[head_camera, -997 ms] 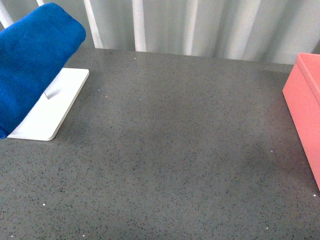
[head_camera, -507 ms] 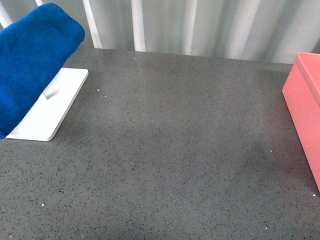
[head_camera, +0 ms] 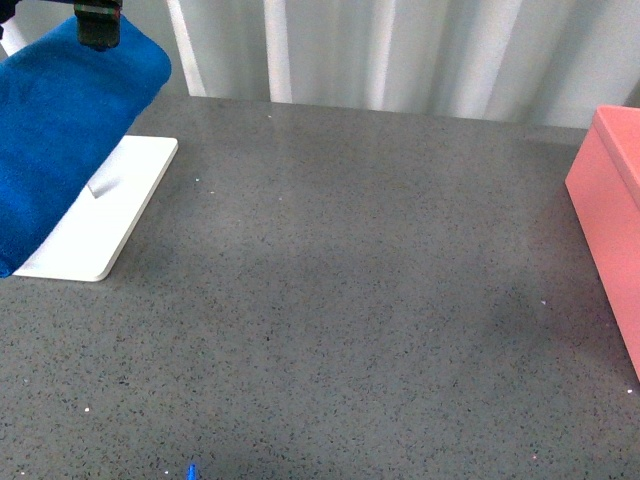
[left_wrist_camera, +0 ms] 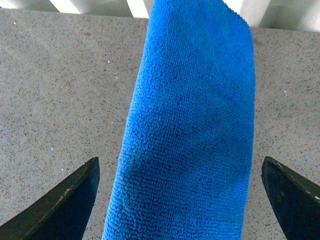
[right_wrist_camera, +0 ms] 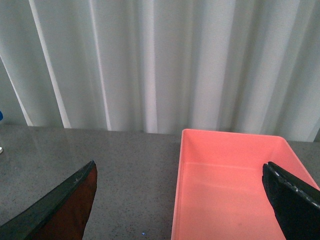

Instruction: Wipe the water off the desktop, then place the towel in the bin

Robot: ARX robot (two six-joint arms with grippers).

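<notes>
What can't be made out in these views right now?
- Water: no view shows a distinct puddle on the speckled desktop.
- Support: front view, the towel covers most of what holds it above the white tray.
- Bin: front view, right edge cuts it off; right wrist view, bottom edge cuts its near end.

Lab-like test setup, bare speckled grey desktop [head_camera: 350,300], pale pleated curtain [head_camera: 400,50] as backdrop

Left edge cuts towel [head_camera: 60,130]; right edge cuts bin [head_camera: 606,195]; tray [head_camera: 105,225] partly covered.
</notes>
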